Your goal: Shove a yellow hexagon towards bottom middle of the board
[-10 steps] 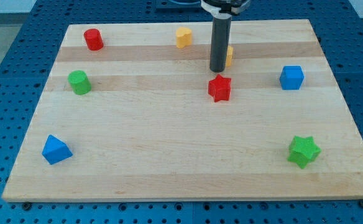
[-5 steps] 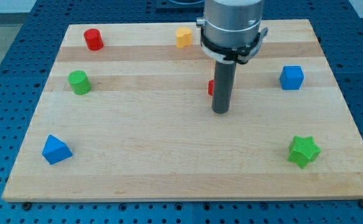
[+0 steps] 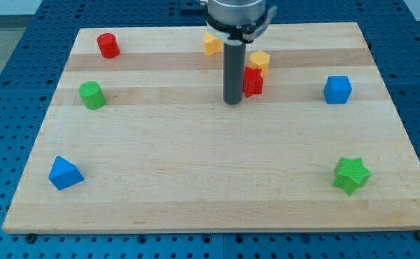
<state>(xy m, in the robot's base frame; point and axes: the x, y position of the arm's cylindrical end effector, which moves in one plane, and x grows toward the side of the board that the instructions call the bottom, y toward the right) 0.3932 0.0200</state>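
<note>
The yellow hexagon [image 3: 259,61] sits near the view's top, right of centre, touching the red star block [image 3: 252,81] just below it. My tip [image 3: 231,102] rests on the board just left of and slightly below the red star, close to it. A second yellow block [image 3: 211,44] lies at the top, partly hidden behind the rod.
A red cylinder [image 3: 108,45] is at top left, a green cylinder [image 3: 90,95] at left, a blue triangular block [image 3: 65,173] at bottom left, a blue cube [image 3: 337,90] at right, a green star [image 3: 352,175] at bottom right. The wooden board [image 3: 210,201] lies on a blue perforated table.
My tip swung down past the red star, then back up and left. The red star has shifted up against the yellow hexagon.
</note>
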